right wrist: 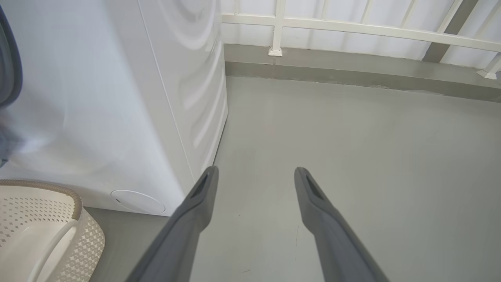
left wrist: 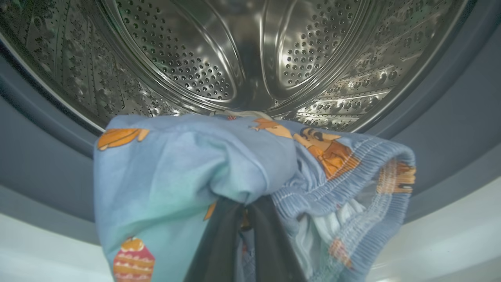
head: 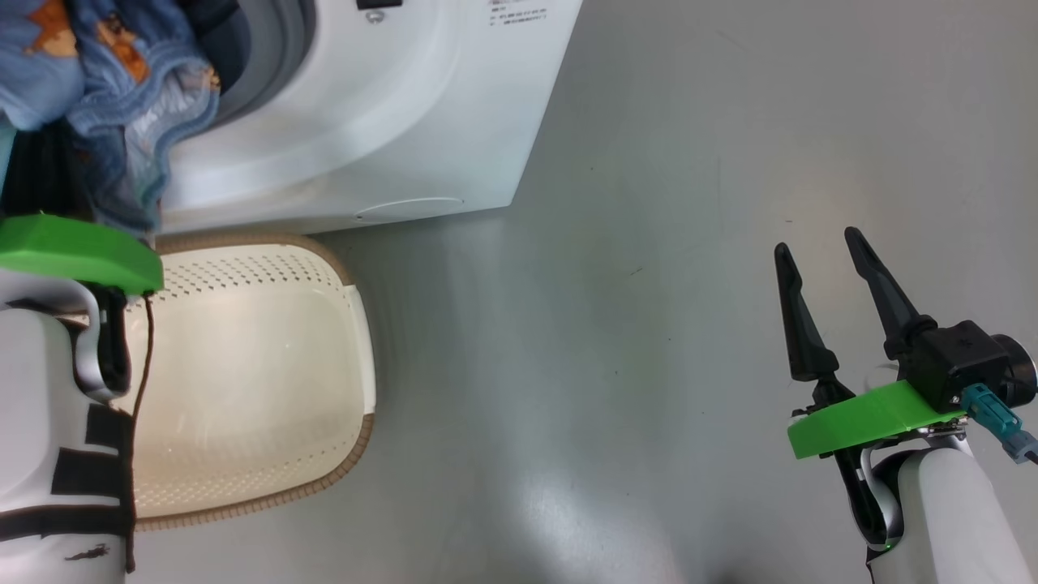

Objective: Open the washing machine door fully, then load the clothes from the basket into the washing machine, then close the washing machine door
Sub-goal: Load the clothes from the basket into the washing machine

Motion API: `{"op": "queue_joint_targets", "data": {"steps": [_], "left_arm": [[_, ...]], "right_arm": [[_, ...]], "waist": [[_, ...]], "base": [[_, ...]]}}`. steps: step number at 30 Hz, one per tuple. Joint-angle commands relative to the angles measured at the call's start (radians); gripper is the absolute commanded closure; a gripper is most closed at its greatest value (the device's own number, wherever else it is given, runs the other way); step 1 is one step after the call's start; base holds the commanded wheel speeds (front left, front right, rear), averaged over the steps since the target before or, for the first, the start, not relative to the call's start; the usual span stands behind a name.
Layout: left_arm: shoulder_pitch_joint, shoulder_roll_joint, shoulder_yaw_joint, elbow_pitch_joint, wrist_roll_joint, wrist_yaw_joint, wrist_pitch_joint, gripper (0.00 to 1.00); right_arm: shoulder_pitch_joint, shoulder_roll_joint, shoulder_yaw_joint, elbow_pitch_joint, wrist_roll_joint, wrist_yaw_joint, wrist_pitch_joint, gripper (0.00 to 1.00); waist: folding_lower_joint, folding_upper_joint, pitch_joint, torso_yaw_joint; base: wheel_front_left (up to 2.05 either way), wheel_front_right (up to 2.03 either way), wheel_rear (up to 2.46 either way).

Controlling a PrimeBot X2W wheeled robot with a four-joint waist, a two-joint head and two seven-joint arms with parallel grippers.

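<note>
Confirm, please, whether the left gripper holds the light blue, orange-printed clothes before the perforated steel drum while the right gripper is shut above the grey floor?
Not quite: the right gripper is open, jaws apart above the grey floor, as the head view shows. The left gripper does hold the light blue, orange-printed clothes before the perforated steel drum.

My left claw (left wrist: 244, 209) pinches the clothes (left wrist: 176, 168), a light blue bundle with orange prints, low in the middle of the left wrist view, right at the open mouth of the machine (left wrist: 450, 243). Behind the bundle the steel drum (left wrist: 250, 58) gleams, perforated and ringed by a grey-blue seal (left wrist: 39, 164). In the head view the white machine fills the upper left, with the bundle in that corner. The cream basket (head: 243, 241), brown-rimmed, sits on the floor just below, its perforated inside bare.
</note>
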Motion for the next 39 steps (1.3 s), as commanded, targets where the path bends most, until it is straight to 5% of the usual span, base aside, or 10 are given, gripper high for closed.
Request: {"op": "queue_joint_targets", "data": {"steps": [1,11,23,29,39], "left_arm": [[0.019,0.045,0.019,-0.037,0.013,0.001,-0.007,1.00],[-0.141,0.113,-0.001,-0.097,0.009,-0.024,0.064,1.00],[-0.492,0.250,-0.053,0.002,-0.004,-0.063,0.192,1.00],[-0.654,0.294,-0.069,0.076,0.004,-0.065,0.156,1.00],[-0.741,0.289,-0.104,0.229,0.010,-0.061,0.073,1.00]], "right_arm": [[0.015,0.000,0.017,-0.020,0.007,0.002,-0.010,0.00],[-0.003,0.000,0.030,-0.023,0.016,0.002,-0.011,0.00],[-0.038,0.000,0.046,-0.002,0.050,0.002,-0.032,0.00],[-0.057,0.000,0.062,0.016,0.065,0.002,-0.042,0.00],[-0.066,0.000,0.077,0.035,0.080,0.002,-0.047,0.00]], "waist": [[0.0000,0.0000,0.002,0.001],[0.0000,0.0000,0.059,-0.028],[0.0000,0.0000,0.162,-0.090],[0.0000,0.0000,0.195,-0.118],[0.0000,0.0000,0.213,-0.134]], "base": [[0.00,0.00,0.00],[0.00,0.00,0.00],[0.00,0.00,0.00],[0.00,0.00,0.00],[0.00,0.00,0.00]]}}
